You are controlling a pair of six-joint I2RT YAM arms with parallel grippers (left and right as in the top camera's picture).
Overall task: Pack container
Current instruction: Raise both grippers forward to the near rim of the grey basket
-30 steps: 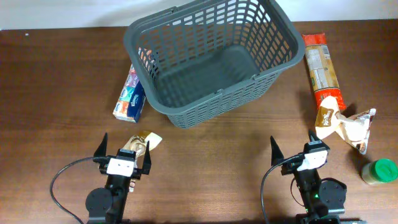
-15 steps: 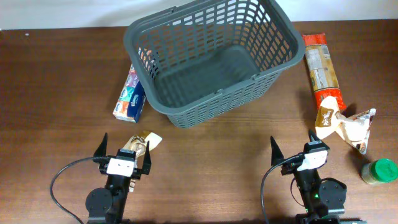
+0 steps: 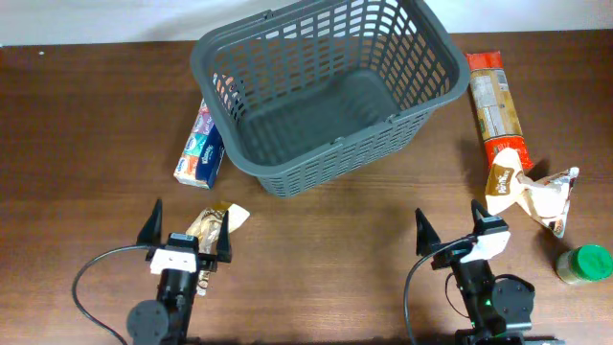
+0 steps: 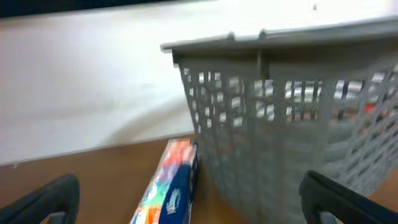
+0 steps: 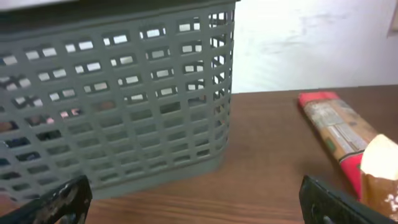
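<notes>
Presently, left end effector [image 3: 190, 225] and right end effector [image 3: 448, 218] gape facing container [image 3: 287, 165].

A robot lab — cabled arm [image 3: 484, 299] at wood table [image 3: 77, 125], bare white wall [image 4: 93, 81].

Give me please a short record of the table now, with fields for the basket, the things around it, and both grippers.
basket: upright, nothing seen inside
left of basket: blue packet, close beside its wall
right of basket: long orange packet, crumpled bag, green-lidded jar
left gripper: open, holds nothing; small brown packet near its fingers
right gripper: open, holds nothing
</notes>
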